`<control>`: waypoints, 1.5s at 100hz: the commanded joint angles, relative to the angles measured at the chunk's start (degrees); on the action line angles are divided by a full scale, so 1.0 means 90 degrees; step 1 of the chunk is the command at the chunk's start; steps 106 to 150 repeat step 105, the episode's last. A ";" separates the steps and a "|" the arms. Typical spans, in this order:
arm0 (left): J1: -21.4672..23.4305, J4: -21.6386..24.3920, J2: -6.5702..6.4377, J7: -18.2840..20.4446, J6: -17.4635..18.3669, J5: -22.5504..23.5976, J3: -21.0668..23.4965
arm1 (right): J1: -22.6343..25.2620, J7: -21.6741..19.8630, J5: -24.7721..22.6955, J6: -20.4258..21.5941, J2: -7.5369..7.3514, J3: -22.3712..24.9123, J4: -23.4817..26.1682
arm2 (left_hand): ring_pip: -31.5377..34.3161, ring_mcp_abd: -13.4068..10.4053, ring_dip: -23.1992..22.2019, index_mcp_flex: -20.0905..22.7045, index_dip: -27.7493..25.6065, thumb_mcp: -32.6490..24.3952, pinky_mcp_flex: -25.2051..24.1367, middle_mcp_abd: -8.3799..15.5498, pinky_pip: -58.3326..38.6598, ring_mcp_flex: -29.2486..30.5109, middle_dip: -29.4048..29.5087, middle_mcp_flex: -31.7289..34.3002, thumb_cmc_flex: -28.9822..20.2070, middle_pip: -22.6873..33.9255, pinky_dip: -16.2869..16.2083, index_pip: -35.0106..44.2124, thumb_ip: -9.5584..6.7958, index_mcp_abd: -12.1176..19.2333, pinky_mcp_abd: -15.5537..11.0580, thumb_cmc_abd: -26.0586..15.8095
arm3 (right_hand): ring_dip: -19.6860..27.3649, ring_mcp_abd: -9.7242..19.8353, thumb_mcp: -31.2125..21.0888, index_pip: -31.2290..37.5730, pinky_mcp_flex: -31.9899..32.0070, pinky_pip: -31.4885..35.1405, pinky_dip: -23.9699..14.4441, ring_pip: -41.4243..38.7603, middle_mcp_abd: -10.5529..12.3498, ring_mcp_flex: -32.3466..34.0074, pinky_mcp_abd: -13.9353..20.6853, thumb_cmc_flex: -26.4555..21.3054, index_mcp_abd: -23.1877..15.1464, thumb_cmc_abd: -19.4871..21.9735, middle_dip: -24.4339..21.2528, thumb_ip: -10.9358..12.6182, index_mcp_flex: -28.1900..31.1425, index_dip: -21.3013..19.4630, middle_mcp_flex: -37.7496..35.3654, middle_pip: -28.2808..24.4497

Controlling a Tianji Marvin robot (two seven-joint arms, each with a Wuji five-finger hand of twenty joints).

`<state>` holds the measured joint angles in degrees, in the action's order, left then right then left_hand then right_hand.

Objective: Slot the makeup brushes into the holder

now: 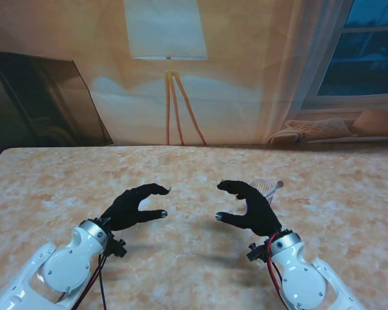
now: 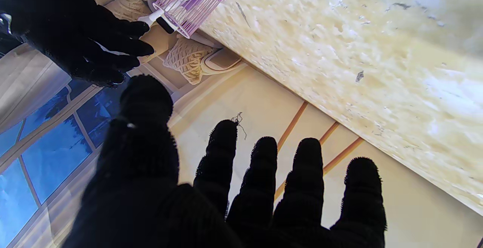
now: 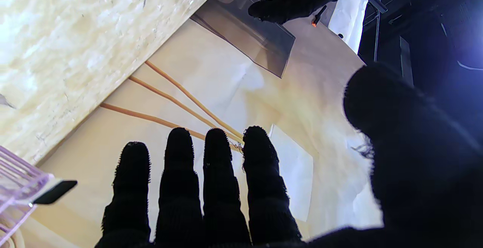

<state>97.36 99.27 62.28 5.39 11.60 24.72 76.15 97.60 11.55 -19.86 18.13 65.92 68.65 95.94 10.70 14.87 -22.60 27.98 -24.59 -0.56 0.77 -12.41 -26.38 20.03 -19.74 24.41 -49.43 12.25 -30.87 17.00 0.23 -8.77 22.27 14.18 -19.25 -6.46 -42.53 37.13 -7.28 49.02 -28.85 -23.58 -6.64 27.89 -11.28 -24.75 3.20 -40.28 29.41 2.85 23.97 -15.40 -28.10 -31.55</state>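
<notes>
A pale pink wire brush holder (image 1: 267,187) stands on the table just beyond my right hand (image 1: 251,208), which partly hides it. In the left wrist view the holder (image 2: 190,2) shows a white-handled brush with a black end (image 2: 158,17) sticking out of it. The right wrist view catches the holder's edge (image 3: 17,180) and that black brush end (image 3: 54,192). My left hand (image 1: 130,208) hovers over the table's middle, facing the right hand across a gap. Both gloved hands have their fingers spread and curled, holding nothing. I can make out no loose brush on the table.
The marbled beige table top (image 1: 181,174) runs to a far edge against a printed backdrop with a floor lamp (image 1: 168,39). A dark panel (image 1: 39,103) leans at the back left, and a window with cushions (image 1: 349,123) is at the back right.
</notes>
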 commanded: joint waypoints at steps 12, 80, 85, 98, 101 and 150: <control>0.0139 -0.0049 0.0036 -0.0006 -0.0051 0.0075 -0.0003 | 0.0235 0.0022 0.0038 -0.0112 0.0099 -0.0203 -0.0189 | 0.0045 -0.0153 0.0049 -0.0227 0.0073 0.0145 -0.0048 0.0188 0.0044 0.0000 -0.0005 -0.0098 0.0057 0.0064 -0.0009 0.0081 0.0123 0.0131 -0.0200 -0.0213 | 0.0124 0.0137 0.0069 0.0097 0.0158 0.0088 0.0131 -0.0055 0.0006 -0.0124 0.0079 0.0123 0.0021 0.0127 -0.1292 0.0201 -0.0043 0.0107 0.0138 -0.0099; 0.0138 -0.0197 0.0045 -0.0099 0.0007 0.0141 -0.0080 | 0.0312 0.0069 0.0285 -0.0243 0.0142 -0.0247 -0.0297 | 0.0114 -0.0120 -0.0037 -0.0190 0.0096 0.0138 -0.0054 0.0182 -0.0071 0.0030 -0.0048 -0.0078 -0.0055 0.0098 -0.0142 0.0150 0.0129 0.0105 -0.0211 -0.0202 | 0.0134 0.0131 0.0081 0.0133 0.0312 0.0068 0.0233 -0.0078 0.0012 -0.0149 0.0054 0.0120 0.0038 0.0175 -0.1284 0.0161 0.0081 0.0189 0.0049 -0.0139; 0.0126 -0.0202 0.0045 -0.0094 -0.0007 0.0133 -0.0096 | 0.0306 0.0050 0.0322 -0.0246 0.0142 -0.0237 -0.0299 | 0.0117 -0.0119 -0.0040 -0.0195 0.0098 0.0139 -0.0054 0.0162 -0.0072 0.0033 -0.0051 -0.0062 -0.0056 0.0105 -0.0144 0.0148 0.0129 0.0103 -0.0211 -0.0208 | 0.0131 0.0145 0.0083 0.0135 0.0316 0.0064 0.0235 -0.0081 0.0013 -0.0140 0.0052 0.0135 0.0036 0.0192 -0.1284 0.0158 0.0097 0.0192 0.0046 -0.0138; 0.0083 -0.0221 0.0040 -0.0063 -0.0024 0.0121 -0.0131 | 0.0279 -0.0005 0.0379 -0.0254 0.0138 -0.0219 -0.0319 | 0.0119 -0.0120 -0.0045 -0.0182 0.0102 0.0141 -0.0050 0.0166 -0.0080 0.0032 -0.0055 -0.0050 -0.0065 0.0112 -0.0150 0.0151 0.0130 0.0103 -0.0213 -0.0209 | 0.0130 0.0134 0.0072 0.0120 0.0350 0.0041 0.0243 -0.0073 0.0008 -0.0151 0.0058 0.0149 0.0037 0.0220 -0.1287 0.0153 0.0106 0.0207 0.0032 -0.0131; 0.0076 -0.0222 0.0038 -0.0054 -0.0029 0.0120 -0.0135 | 0.0276 -0.0014 0.0388 -0.0256 0.0137 -0.0217 -0.0319 | 0.0119 -0.0123 -0.0046 -0.0170 0.0101 0.0140 -0.0056 0.0157 -0.0079 0.0033 -0.0055 -0.0047 -0.0072 0.0112 -0.0150 0.0157 0.0130 0.0095 -0.0214 -0.0205 | 0.0128 0.0141 0.0068 0.0116 0.0353 0.0037 0.0243 -0.0075 0.0019 -0.0146 0.0055 0.0154 0.0031 0.0229 -0.1288 0.0152 0.0102 0.0211 0.0030 -0.0130; 0.0072 -0.0219 0.0041 -0.0063 -0.0057 0.0131 -0.0143 | 0.0273 -0.0032 0.0390 -0.0257 0.0132 -0.0213 -0.0319 | 0.0120 -0.0105 -0.0048 -0.0173 0.0103 0.0140 -0.0061 0.0166 -0.0079 0.0030 -0.0053 -0.0075 -0.0071 0.0102 -0.0151 0.0154 0.0131 0.0084 -0.0206 -0.0212 | 0.0125 0.0138 0.0068 0.0114 0.0355 0.0034 0.0243 -0.0079 0.0019 -0.0138 0.0049 0.0168 0.0026 0.0238 -0.1288 0.0150 0.0105 0.0214 0.0026 -0.0131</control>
